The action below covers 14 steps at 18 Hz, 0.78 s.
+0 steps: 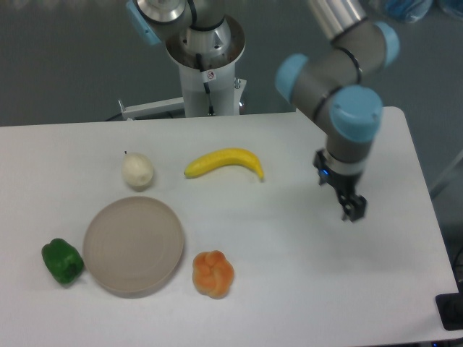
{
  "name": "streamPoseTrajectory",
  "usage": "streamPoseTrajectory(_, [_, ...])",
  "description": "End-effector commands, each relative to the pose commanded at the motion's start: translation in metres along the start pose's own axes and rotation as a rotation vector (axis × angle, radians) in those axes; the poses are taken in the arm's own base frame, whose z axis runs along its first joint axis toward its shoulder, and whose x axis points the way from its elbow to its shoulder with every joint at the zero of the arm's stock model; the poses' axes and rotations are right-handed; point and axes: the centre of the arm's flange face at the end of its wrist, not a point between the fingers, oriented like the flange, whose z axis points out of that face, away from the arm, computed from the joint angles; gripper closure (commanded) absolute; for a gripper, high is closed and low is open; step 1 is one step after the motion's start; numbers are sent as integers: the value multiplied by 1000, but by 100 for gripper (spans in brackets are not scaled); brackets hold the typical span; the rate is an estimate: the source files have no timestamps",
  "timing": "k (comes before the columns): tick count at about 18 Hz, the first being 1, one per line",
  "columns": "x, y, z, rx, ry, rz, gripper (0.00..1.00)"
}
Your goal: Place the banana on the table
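Banana [223, 163] flat on white bench [304, 289] at upper centre, well apart from tool [353, 210] at right, jaw state indiscernible, nothing visibly held.

Count on table [289, 289]: 1 banana [224, 162], 1 plate [133, 246], 1 green pepper [62, 261], 1 orange bun-like fruit [213, 274], 1 pale round fruit [137, 171]; 1 gripper [353, 210]
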Motion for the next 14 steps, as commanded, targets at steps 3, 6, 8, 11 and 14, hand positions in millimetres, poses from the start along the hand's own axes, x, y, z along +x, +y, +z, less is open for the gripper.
streamPoseTrajectory(3, [-36,20,9,-9,-15,-22,0])
streamPoseTrajectory(6, [-52,31,13,-4,34,-47,0])
streamPoseTrajectory(8, [-55,31,19,-1,37,-86,0])
streamPoseTrajectory(11, [-60,29,22,-2,35,-129,0])
streamPoseTrajectory(14, [-60,25,23,-1,36,-126,0])
